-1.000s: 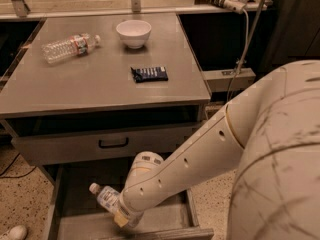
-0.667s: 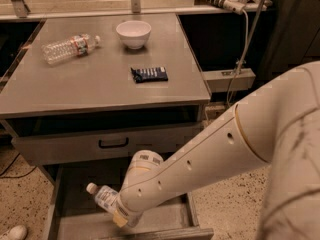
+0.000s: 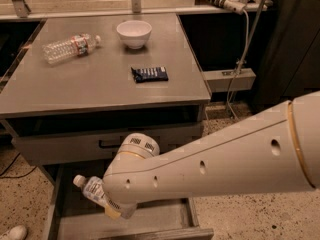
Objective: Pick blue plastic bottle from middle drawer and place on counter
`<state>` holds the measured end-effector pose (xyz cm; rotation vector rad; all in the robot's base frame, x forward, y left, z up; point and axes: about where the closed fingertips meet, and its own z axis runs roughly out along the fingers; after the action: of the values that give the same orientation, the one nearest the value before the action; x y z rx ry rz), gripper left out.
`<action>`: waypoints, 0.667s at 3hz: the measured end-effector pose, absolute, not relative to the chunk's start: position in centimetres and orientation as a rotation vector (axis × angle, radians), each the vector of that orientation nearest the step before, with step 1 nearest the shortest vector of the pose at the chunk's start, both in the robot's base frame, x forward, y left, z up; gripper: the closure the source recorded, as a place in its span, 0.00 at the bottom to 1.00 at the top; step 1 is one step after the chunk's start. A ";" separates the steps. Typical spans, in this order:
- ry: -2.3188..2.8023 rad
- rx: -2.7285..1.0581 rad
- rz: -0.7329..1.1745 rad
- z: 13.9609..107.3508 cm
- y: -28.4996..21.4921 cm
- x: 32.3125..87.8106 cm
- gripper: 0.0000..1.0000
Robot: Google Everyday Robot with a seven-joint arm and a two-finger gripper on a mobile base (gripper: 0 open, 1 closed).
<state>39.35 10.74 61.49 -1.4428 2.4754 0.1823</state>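
The blue plastic bottle [image 3: 93, 189], small and clear with a white cap, sits tilted in my gripper [image 3: 109, 208], cap pointing up and left. It is held over the open middle drawer [image 3: 159, 218], just above the bare grey floor. My arm reaches in from the right and hides most of the gripper; only a yellowish fingertip [image 3: 114, 214] shows under the bottle. The counter [image 3: 100, 84] is the grey top above the drawers.
On the counter lie a ribbed clear bottle with a red-and-white label [image 3: 67, 46], a white bowl [image 3: 134, 33] and a dark packet [image 3: 149, 74]. A shut drawer front with black handle [image 3: 60, 147] is above the open drawer. A cable [image 3: 243, 49] hangs at right.
The bottle and the gripper have moved a little up and to the left within the drawer opening. The arm has swung lower across the view.
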 end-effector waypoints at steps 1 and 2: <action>2.475 -1.443 0.182 61.5 10.7 39.4 1.00; 2.421 -1.427 0.199 64.1 10.5 40.1 1.00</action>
<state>40.06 10.45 64.13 -1.4270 2.4214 0.1993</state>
